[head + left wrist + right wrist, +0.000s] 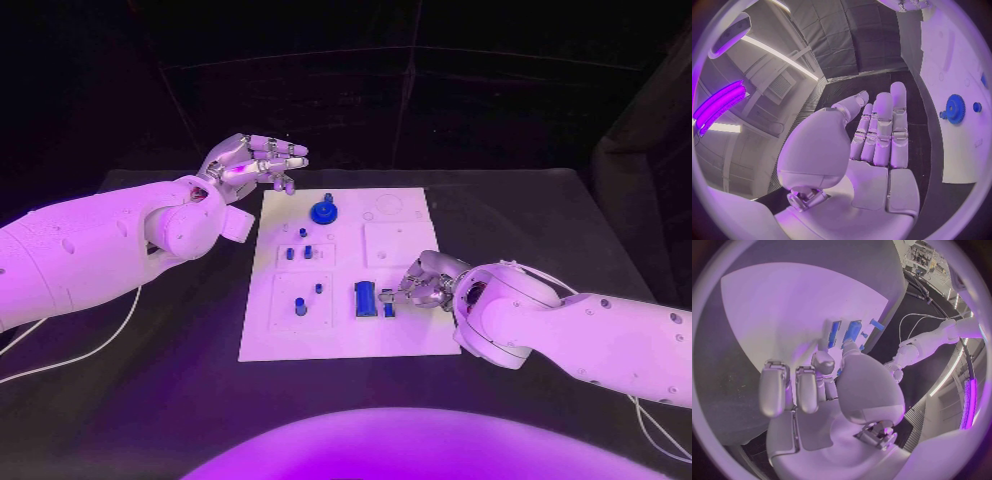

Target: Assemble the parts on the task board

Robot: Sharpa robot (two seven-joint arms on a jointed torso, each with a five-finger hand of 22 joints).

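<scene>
Pickup step, looks like: right hand (420, 283) sits at the board's (411, 335) 4 o'clock, fingertips above the blue blocks (366, 298); can't tell if it's gripping. Left hand (254, 163) hovers released at 11 o'clock. Next, lift cleanly.

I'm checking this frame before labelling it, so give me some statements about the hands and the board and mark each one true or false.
1. The left hand is raised beside the task board's far corner and holds nothing. True.
2. The right hand is lifted high, away from the board. False: it is over the board, its fingers above the long blue parts.
3. A blue gear stands near the board's far edge. True.
4. The board is black. False: it is white, on a black table.
</scene>
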